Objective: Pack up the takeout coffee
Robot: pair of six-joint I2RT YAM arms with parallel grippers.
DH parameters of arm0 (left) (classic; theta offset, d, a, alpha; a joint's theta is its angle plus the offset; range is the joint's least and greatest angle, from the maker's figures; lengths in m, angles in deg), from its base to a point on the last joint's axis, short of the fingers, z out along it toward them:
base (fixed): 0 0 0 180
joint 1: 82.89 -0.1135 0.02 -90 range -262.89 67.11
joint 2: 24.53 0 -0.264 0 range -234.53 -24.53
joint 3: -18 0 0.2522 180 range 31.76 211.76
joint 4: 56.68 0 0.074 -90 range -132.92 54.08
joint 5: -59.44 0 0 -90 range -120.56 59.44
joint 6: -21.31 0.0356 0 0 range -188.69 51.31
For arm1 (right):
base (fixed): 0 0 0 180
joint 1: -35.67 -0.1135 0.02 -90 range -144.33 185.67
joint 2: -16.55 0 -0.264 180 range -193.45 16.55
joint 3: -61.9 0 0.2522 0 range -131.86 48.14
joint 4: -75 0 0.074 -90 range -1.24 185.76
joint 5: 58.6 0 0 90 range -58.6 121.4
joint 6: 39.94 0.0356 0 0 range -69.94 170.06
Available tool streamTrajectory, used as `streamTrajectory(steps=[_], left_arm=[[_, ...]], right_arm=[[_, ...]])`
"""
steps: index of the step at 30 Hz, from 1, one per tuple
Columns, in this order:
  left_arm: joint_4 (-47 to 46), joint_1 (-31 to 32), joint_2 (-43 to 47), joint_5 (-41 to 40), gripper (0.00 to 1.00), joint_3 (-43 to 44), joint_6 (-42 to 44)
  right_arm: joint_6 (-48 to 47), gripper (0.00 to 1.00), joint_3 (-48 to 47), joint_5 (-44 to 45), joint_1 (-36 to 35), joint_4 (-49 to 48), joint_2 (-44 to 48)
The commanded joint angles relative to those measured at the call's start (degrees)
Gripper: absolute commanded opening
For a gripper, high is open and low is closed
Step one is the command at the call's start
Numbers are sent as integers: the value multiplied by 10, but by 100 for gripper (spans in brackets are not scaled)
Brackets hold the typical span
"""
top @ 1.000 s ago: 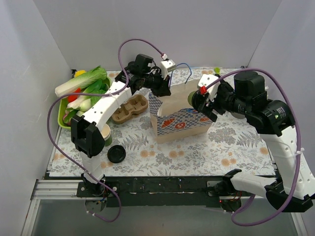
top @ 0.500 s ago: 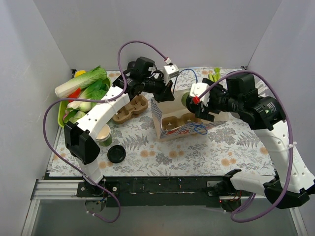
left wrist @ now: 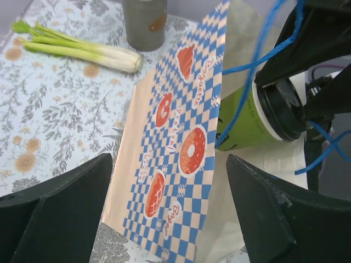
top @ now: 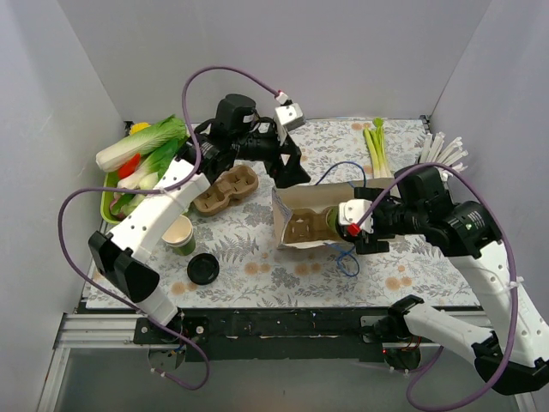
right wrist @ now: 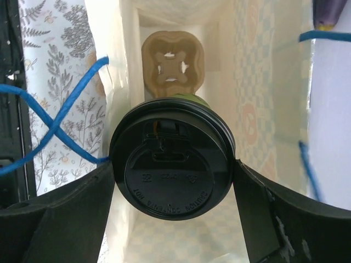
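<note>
Takeout coffee (top: 332, 223) — where is it? (Mik)

Clamped in the right hand (top: 346, 226), lying sideways at the mouth of the paper bag (top: 296, 199). Green cup body points into the bag, black lid faces the wrist camera. (Jo)

Grip confirmed? (Mik)

Yes. In the right wrist view both fingers (right wrist: 55, 219) press against the lid rim, one on each side. (Jo)

Bag state? (Mik)

Standing upright on the surface (top: 412, 268), opening facing up. A brown cup carrier (top: 302, 228) sits at the far end inside. Blue string handles (top: 347, 263) lie loose by the opening. Can't tell whether the takeout coffee touches the carrier. (Jo)

Left hand? (Mik)

The left hand (top: 289, 174) is over the back edge of the bag, fingers spread wide apart. The left wrist view shows the checkered bag panel between them — can't tell if either finger touches it. (Jo)

Rest of the surface? (Mik)

A second cup carrier (top: 227, 190) is left of the bag. Stacked green cups (top: 179, 233) and a loose black lid (top: 203, 269) are nearer the front left. A tray of vegetables (top: 107, 202) is at the far left, and green stalks (top: 375, 148) lie behind the bag toward the right. (Jo)
</note>
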Motion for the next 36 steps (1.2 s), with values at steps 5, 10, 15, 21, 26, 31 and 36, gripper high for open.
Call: streamTrajectory(steps=[5, 10, 15, 21, 26, 31, 36], left_arm=[[-114, -22, 99, -75, 90, -24, -105], [-131, -37, 69, -128, 90, -62, -129], [-183, -59, 20, -118, 90, -96, -151], [-214, -71, -32, -78, 88, -115, -172], [-249, -77, -26, -12, 88, -146, -217], [-273, -78, 1, 51, 86, -185, -218], [-297, -78, 33, 110, 85, -235, -220]], right_arm=[[-146, 1, 62, 33, -2, 42, 45], [-152, 1, 80, 72, -2, -11, 46], [-134, 1, 66, 104, -12, -28, 18], [-121, 1, 84, 131, -31, -57, 10], [-92, 1, 65, 127, -65, -42, -16], [-74, 1, 68, 141, -128, -13, 8], [-46, 1, 82, 218, -162, 1, 13]])
